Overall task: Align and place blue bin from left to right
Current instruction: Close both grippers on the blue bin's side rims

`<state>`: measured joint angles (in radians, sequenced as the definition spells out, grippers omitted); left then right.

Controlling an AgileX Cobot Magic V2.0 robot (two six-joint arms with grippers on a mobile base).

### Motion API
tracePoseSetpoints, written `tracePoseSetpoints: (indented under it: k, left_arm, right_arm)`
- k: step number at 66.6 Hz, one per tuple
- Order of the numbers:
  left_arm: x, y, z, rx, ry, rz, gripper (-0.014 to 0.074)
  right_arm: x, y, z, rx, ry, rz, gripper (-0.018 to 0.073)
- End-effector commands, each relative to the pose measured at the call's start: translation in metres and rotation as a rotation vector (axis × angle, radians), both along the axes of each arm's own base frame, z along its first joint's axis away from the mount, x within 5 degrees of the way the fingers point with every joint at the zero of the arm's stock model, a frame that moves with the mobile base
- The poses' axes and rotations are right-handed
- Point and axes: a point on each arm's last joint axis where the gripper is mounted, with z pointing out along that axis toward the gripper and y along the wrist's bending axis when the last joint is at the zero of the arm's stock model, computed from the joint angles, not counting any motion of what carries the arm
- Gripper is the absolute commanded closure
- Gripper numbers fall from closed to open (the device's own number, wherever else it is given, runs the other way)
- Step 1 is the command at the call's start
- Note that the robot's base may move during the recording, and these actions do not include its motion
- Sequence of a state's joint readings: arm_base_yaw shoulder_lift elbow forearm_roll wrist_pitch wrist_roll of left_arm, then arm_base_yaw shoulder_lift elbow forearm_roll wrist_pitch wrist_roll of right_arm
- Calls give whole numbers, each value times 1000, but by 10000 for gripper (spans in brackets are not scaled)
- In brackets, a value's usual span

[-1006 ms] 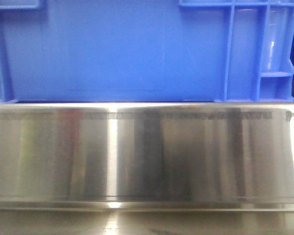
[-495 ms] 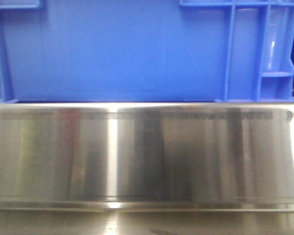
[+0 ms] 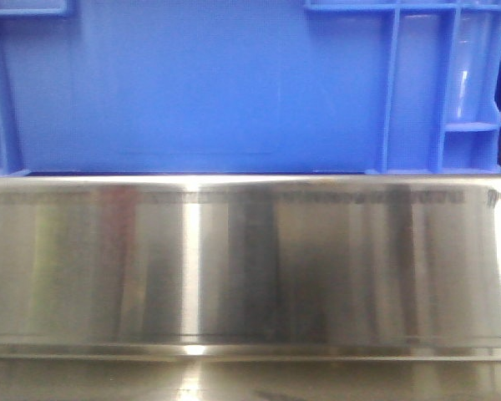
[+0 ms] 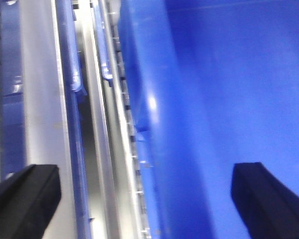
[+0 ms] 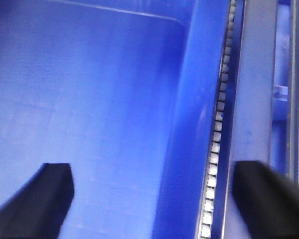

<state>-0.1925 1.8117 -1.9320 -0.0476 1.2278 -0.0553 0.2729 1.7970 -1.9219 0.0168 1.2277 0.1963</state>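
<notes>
Two wide-spread end effectors are straddling opposite side walls of the blue bin (image 3: 200,92), left end effector (image 4: 144,199) on one, right end effector (image 5: 154,199) on the other, gripping nothing; the bin is sitting along the front edge of the surface (image 3: 234,267), grasping and aligning seemingly not yet done

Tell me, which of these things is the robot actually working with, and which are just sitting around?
Part of the job: blue bin; left end effector and right end effector, both open astride its walls.
Just there: steel ledge below the bin; another blue crate alongside.
</notes>
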Motion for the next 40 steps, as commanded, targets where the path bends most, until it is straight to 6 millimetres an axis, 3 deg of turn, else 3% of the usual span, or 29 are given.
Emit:
tracePoseSetpoints:
  k: [1,7,10,40]
  left_arm:
    - [-3,-3,6,-50,-14,-2,258]
    - [-3,-6,7,-80,-8,-9,559]
    - [-3,-6,7,-82,-7,-9,715]
    - [-6,-5,11,-84,-20,-10,708]
  right_arm:
    - [0,-1,5,-10,-24,-4,418]
    - [0,-1,5,-10,-24,-4,634]
    - [0,-1,5,-10,-24,-4,650]
    - [-6,-3,14,-4,-47,-4,629]
